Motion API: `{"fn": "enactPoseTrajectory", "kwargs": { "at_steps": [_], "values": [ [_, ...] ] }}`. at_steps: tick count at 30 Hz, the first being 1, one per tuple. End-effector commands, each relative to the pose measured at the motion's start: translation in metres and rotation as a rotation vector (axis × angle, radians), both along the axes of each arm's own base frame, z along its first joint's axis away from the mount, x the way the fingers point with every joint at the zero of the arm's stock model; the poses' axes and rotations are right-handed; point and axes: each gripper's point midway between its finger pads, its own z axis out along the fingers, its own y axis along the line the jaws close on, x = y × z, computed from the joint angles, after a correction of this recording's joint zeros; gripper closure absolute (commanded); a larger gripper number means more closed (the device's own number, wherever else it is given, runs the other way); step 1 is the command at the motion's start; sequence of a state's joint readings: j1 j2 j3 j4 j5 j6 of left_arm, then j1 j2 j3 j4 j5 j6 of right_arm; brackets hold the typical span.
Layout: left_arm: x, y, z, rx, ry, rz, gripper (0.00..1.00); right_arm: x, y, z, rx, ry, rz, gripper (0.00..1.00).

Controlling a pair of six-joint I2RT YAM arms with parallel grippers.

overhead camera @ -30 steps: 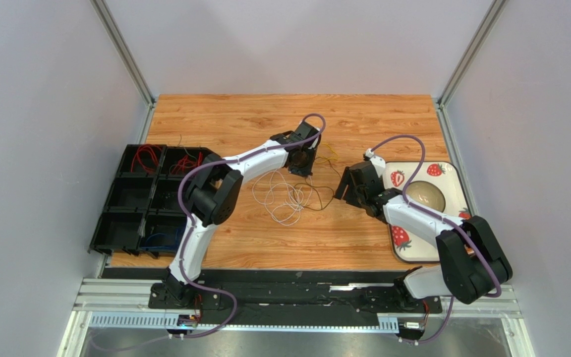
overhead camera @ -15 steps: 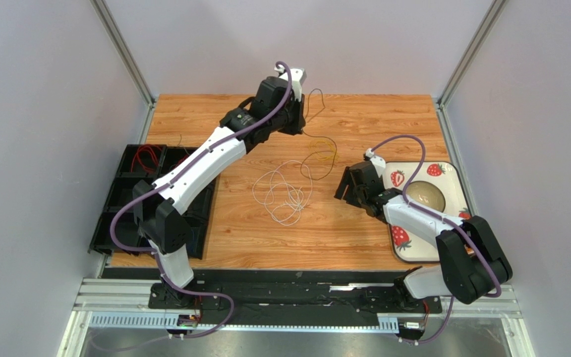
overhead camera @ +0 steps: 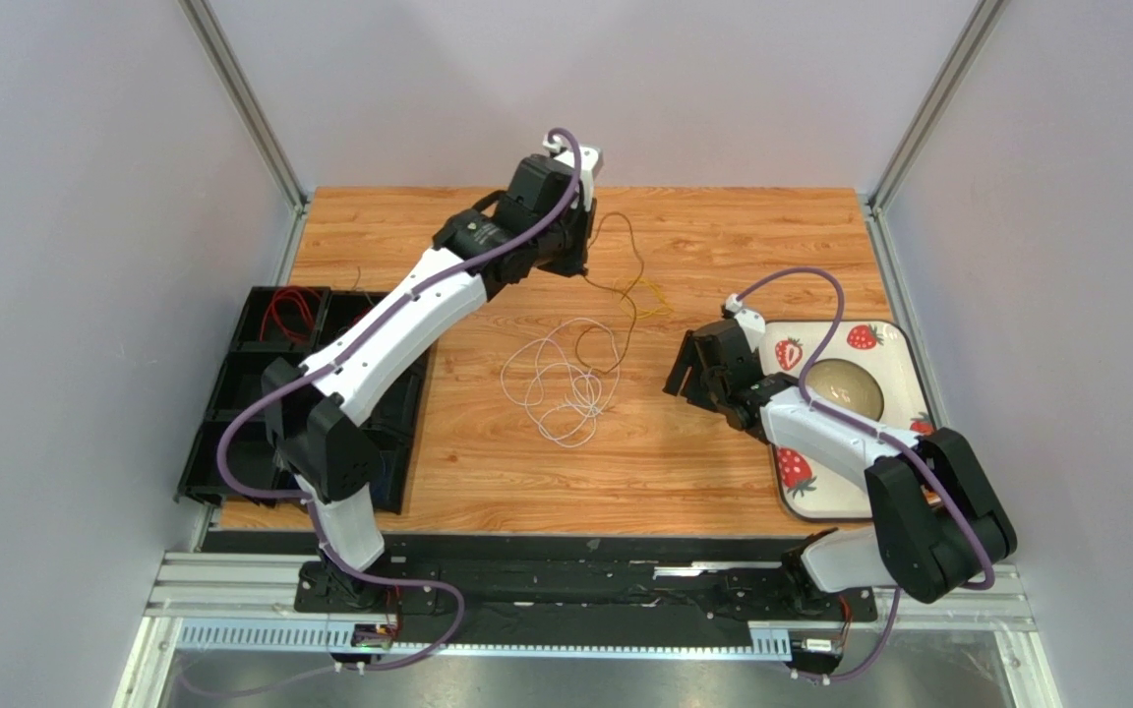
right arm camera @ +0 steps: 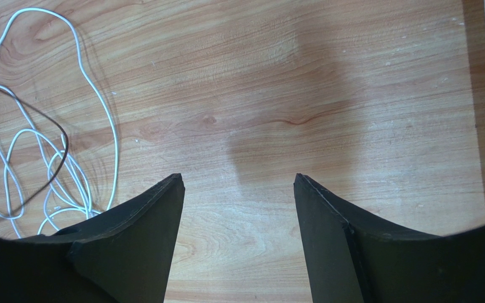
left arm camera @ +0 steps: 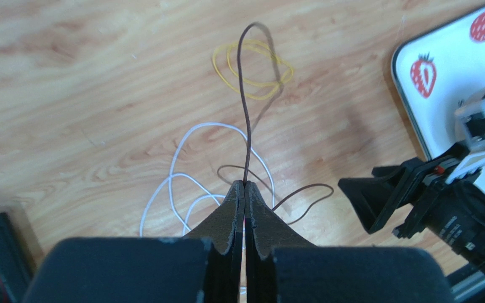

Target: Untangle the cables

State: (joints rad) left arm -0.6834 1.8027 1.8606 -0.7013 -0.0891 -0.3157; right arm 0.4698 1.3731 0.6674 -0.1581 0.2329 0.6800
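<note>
Cables (overhead camera: 576,381), one white cable (left arm camera: 210,125), one yellow cable (left arm camera: 252,81), one dark cable (left arm camera: 247,126)

This is a robotics lab cell, a staged test bench rather than a home or a shop. Plain pale panels (overhead camera: 85,221) close it in on three sides, held by bare aluminium posts (overhead camera: 243,101) at the far corners of a wood-grain tabletop (overhead camera: 706,457). Along the tabletop's near edge a metal rail (overhead camera: 587,583) carries two bolted robot arms, the left arm (overhead camera: 395,332) and the right arm (overhead camera: 839,435), their lilac hoses running down into a slotted wiring duct (overhead camera: 277,634). The props are sparse and deliberate: black compartment bins (overhead camera: 255,391) at the left edge, a strawberry-print tray (overhead camera: 901,369) at the right edge, the cables (overhead camera: 565,387) mid-tabletop.
</note>
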Motion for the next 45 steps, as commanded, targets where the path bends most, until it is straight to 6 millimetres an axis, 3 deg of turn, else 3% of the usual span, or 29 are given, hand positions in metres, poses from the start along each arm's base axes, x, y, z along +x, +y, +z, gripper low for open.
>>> {"fn": "enactPoseTrajectory", "kwargs": {
  "at_steps": [1, 4, 8, 11, 15, 17, 18, 20, 23, 26, 33, 45],
  "values": [
    [0.0, 0.039, 0.057, -0.01, -0.12, 0.102, 1.0, 0.007, 0.0, 0.009, 0.015, -0.05, -0.006, 0.32],
    [-0.007, 0.059, 0.053, 0.007, -0.07, 0.138, 1.0, 0.007, 0.0, 0.009, 0.015, -0.055, -0.006, 0.32],
    [-0.011, 0.101, 0.06, 0.015, -0.066, 0.262, 1.0, 0.006, 0.0, 0.009, 0.017, -0.055, -0.002, 0.32],
    [-0.017, 0.139, 0.082, 0.057, -0.152, 0.379, 1.0, 0.006, 0.0, 0.009, 0.017, -0.056, -0.002, 0.32],
    [-0.034, 0.191, 0.135, 0.064, -0.344, 0.554, 1.0, 0.006, 0.0, 0.01, 0.019, -0.057, -0.003, 0.32],
    [-0.042, 0.218, 0.146, 0.091, -0.42, 0.659, 1.0, 0.006, 0.001, 0.01, 0.02, -0.057, 0.0, 0.32],
    [-0.052, 0.229, 0.169, 0.048, -0.494, 0.681, 1.0, 0.006, 0.001, 0.01, 0.02, -0.057, 0.0, 0.32],
    [-0.062, 0.249, 0.185, 0.086, -0.58, 0.72, 1.0, 0.006, 0.001, 0.01, 0.02, -0.055, 0.001, 0.32],
    [-0.096, 0.278, 0.22, 0.063, -0.695, 0.737, 1.0, 0.006, 0.002, 0.01, 0.021, -0.054, 0.004, 0.32],
    [-0.113, 0.303, 0.231, 0.135, -0.724, 0.802, 1.0, 0.006, 0.002, 0.01, 0.02, -0.053, 0.006, 0.32],
    [-0.13, 0.355, 0.221, 0.303, -0.688, 0.944, 1.0, 0.006, 0.003, 0.008, 0.019, -0.045, 0.013, 0.32],
    [-0.131, 0.406, 0.186, 0.305, -0.636, 1.087, 1.0, 0.006, 0.004, 0.008, 0.02, -0.04, 0.016, 0.32]
  ]
}}
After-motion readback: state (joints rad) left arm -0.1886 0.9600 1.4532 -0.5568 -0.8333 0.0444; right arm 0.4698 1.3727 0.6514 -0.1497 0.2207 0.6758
